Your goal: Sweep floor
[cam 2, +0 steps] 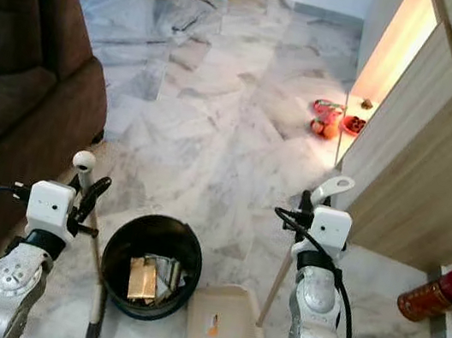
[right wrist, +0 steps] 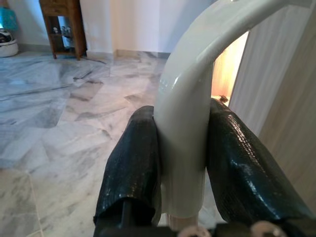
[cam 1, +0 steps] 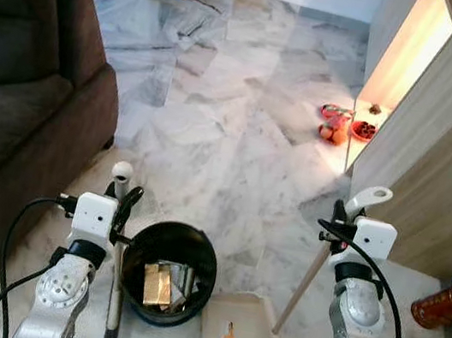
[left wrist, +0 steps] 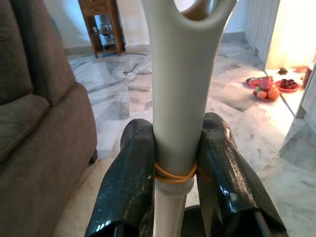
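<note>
My left tool (cam 1: 122, 204) pinches the broom (cam 1: 114, 289) by the bin (cam 1: 169, 271); right tool (cam 1: 345, 217) clamps the dustpan (cam 1: 239, 332) handle, pan on the floor (cam 1: 216, 124). One orange scrap in pan, so prob. near done: tip into bin next.

Your head stereo pair looks forward and steeply down from standing height; both eyes share the marble floor (cam 1: 232, 135), black bin (cam 1: 169, 272), dustpan (cam 1: 238, 331) and sofa (cam 1: 20, 100), the right eye offset slightly sideways. Your left wrist cam sits very close behind the broom handle (left wrist: 180, 94), facing along the floor toward the wooden side table (left wrist: 101, 24). Your right wrist cam sits equally close on the dustpan handle (right wrist: 190, 113), facing the same table (right wrist: 61, 24).
</note>
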Robot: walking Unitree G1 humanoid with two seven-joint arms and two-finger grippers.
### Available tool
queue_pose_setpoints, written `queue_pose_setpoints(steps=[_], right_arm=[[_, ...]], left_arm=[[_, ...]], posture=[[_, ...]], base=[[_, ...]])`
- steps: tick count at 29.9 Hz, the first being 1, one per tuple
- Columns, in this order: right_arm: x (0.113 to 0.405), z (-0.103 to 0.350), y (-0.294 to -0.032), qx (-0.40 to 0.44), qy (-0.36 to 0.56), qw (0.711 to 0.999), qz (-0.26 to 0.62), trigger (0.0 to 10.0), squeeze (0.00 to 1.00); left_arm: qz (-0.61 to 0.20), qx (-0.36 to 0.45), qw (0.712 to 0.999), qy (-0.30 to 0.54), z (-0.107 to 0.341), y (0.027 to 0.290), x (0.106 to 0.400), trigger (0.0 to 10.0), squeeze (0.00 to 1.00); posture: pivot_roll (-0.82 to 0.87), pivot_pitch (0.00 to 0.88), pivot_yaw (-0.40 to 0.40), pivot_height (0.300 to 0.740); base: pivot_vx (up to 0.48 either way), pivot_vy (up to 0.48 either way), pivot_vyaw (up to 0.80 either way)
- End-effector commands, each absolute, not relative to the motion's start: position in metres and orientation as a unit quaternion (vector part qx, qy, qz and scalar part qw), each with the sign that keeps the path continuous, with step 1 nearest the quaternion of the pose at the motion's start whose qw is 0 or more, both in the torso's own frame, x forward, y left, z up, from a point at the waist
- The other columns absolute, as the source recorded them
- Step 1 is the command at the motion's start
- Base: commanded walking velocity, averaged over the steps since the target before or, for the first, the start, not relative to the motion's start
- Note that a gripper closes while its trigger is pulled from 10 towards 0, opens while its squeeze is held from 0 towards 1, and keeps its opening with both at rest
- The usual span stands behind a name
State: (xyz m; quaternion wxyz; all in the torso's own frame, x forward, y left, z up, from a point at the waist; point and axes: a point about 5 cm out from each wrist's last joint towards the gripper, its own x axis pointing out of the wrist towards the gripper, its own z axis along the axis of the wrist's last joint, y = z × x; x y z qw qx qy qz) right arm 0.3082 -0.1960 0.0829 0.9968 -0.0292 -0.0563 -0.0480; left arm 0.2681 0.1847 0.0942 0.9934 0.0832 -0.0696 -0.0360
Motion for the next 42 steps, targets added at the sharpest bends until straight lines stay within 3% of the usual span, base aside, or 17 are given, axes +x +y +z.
queue_pose_setpoints(steps=[1,42], right_arm=[[0.309,0.0875,-0.1966,-0.027,-0.07,0.996,-0.049,10.0,0.0],[0.3114,0.0914,-0.196,-0.025,-0.078,0.995,-0.048,10.0,0.0]], left_arm=[[-0.038,0.077,0.993,-0.082,0.0993,0.1839,0.2689,10.0,0.0],[-0.038,0.076,0.993,-0.082,0.0985,0.1825,0.2696,10.0,0.0]], posture=[[0.02,0.089,-0.024,0.74],[0.02,0.087,-0.028,0.74]], base=[[-0.251,0.0,0.0],[-0.251,0.0,0.0]])
